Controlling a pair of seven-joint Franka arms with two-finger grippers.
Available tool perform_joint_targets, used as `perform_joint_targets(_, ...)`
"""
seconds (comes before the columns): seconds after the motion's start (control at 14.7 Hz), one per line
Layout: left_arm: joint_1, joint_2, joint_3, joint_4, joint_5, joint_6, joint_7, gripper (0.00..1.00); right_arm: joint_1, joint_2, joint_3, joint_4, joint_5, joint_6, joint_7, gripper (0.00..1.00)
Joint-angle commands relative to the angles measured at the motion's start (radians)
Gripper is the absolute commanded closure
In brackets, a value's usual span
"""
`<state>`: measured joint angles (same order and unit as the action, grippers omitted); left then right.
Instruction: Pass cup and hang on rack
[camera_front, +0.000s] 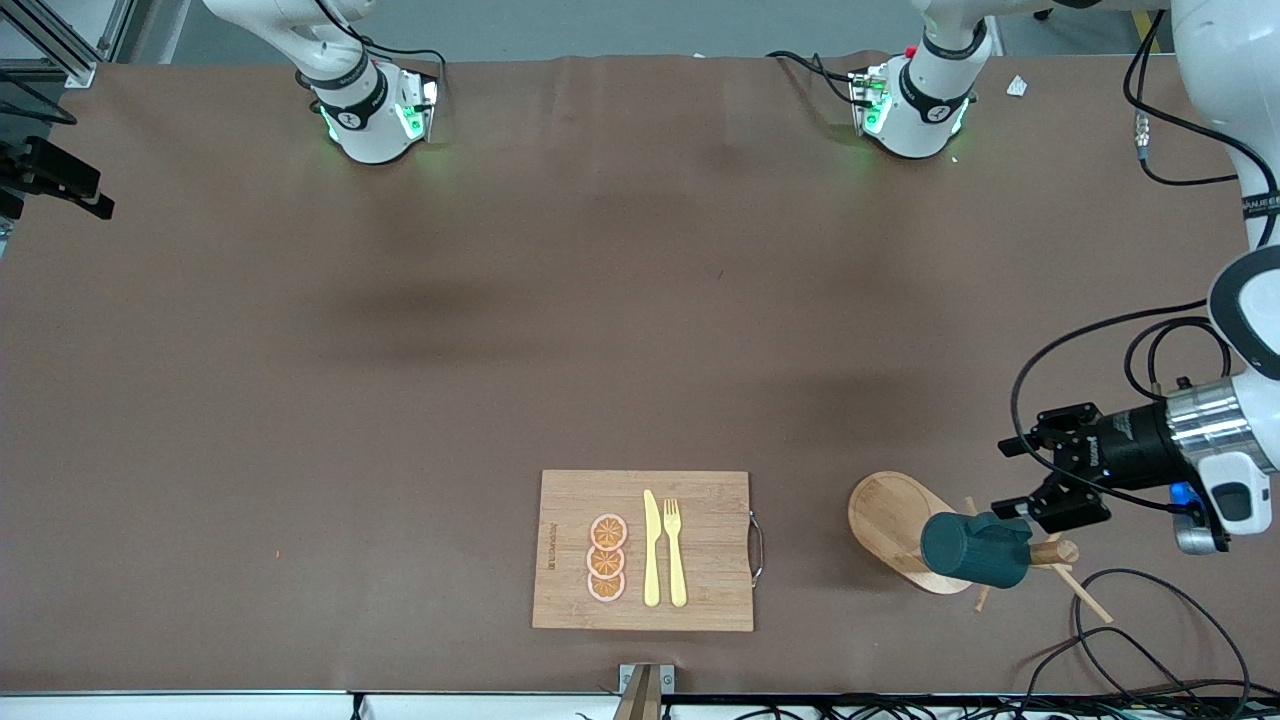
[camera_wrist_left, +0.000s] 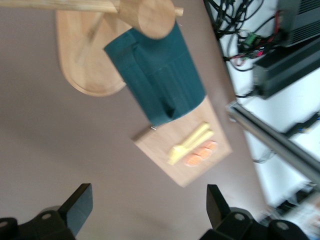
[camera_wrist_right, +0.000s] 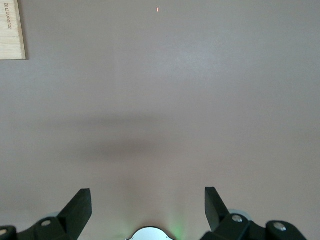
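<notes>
Toward the right arm's end of the table nothing of the task lies; the right gripper (camera_wrist_right: 147, 210) shows in its own wrist view, waiting over bare brown table (camera_front: 400, 400) with its jaws spread wide and empty, a corner of the bamboo cutting board (camera_front: 643, 550) just in sight.

That board sits near the front edge, carrying three orange slices (camera_front: 607, 558), a yellow knife (camera_front: 651, 548) and a yellow fork (camera_front: 676, 552).

Beside it, toward the left arm's end, stands the wooden rack (camera_front: 900, 530), and the cup (camera_front: 975, 548) hangs on one of its pegs, lying on its side above the oval base. It looks like glazed ceramic: stiff, smooth, likely slippery and breakable, with some weight for so thin a peg. The body's side walls seem the safest hold; the small handle is free, the peg going into the cup's mouth.

Just beside the cup the left gripper (camera_front: 1025, 475) hovers, jaws wide apart and holding nothing.

How far the peg reaches into the mouth cannot be made out, since the post top hides it in the left wrist view. The right arm's hand is cut off in the front view.
</notes>
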<state>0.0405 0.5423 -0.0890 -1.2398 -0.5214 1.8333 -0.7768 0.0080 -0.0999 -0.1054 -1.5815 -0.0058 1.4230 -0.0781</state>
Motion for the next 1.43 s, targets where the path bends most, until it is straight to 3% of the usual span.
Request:
perform_joint_targets(0.0,-0.004,-0.067,-0.092,-0.023,0.221,-0.017,0.008,0.00,0.001,-0.014,0.000,-0.009,-0.005,-0.001,-0.002,0.00)
perform_joint_targets(0.34,0.002,-0.159,-0.241,-0.027,0.608,-0.149,0.019,0.00,0.003,-0.014,0.000,-0.009,-0.006,-0.002,-0.002,0.00)
perform_joint_targets(0.68,0.010,-0.286,-0.242,-0.030,0.646,-0.281,0.282,0.00,0.003,-0.012,0.000,-0.009,-0.005,-0.004,-0.002,0.00)
perform_joint_targets(0.95,-0.034,-0.419,-0.141,-0.130,0.627,-0.309,0.457,0.00,0.004,-0.014,0.000,-0.009,-0.005,-0.004,-0.002,0.00)
perform_joint_targets(1.15,-0.108,-0.516,0.019,-0.234,0.543,-0.309,0.591,0.00,0.004,-0.014,0.000,-0.009,-0.005,-0.004,-0.002,0.00)
perform_joint_targets(1.36,-0.111,-0.584,0.037,-0.314,0.500,-0.309,0.602,0.00,0.004,-0.014,0.000,-0.009,-0.005,-0.004,-0.002,0.00)
